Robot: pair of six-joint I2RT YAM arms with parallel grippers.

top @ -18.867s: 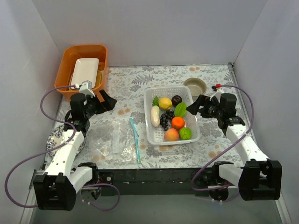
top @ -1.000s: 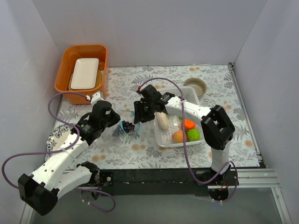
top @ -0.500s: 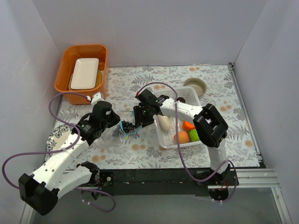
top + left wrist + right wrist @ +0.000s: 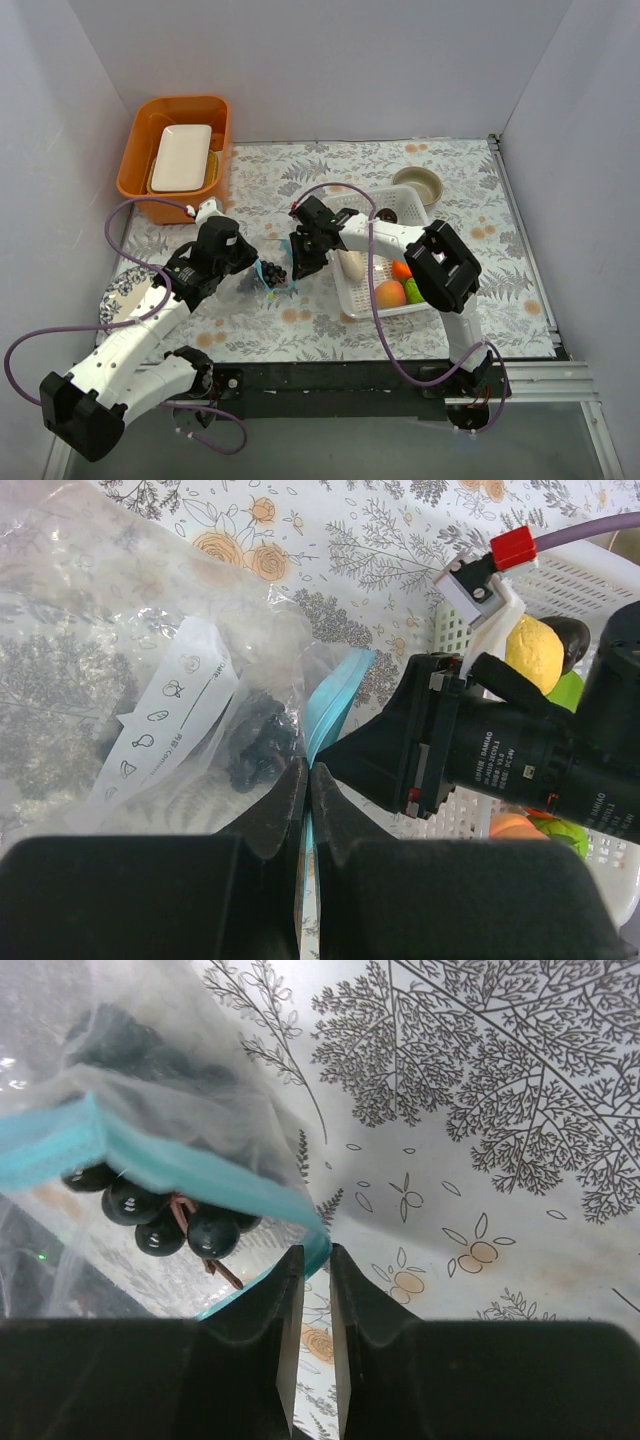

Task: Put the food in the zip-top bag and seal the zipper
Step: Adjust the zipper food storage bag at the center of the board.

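The clear zip-top bag [image 4: 250,283] lies left of centre with dark grapes [image 4: 160,1220] inside its mouth. My left gripper [image 4: 308,770] is shut on the teal zipper [image 4: 335,695] at the near side. My right gripper [image 4: 316,1252] sits at the strip's other end [image 4: 180,1165]. Its jaws stand a narrow gap apart, with the teal corner just at the tips. In the top view the two grippers [image 4: 258,270] [image 4: 297,263] face each other across the bag. The rest of the food, a white oblong [image 4: 350,265], orange [image 4: 402,268], peach [image 4: 389,294], green piece [image 4: 414,292] and lemon [image 4: 535,652], is in the basket.
The white perforated basket [image 4: 352,297] stands right of the bag, close under my right arm. An orange bin [image 4: 140,130] holding a white tray is at the back left. A small bowl [image 4: 418,183] is at the back right, and a patterned plate [image 4: 118,295] lies under my left arm.
The right gripper's jaws have narrowed around the teal strip's end and its arm has swung a little left. The left gripper still holds the strip in the same place.
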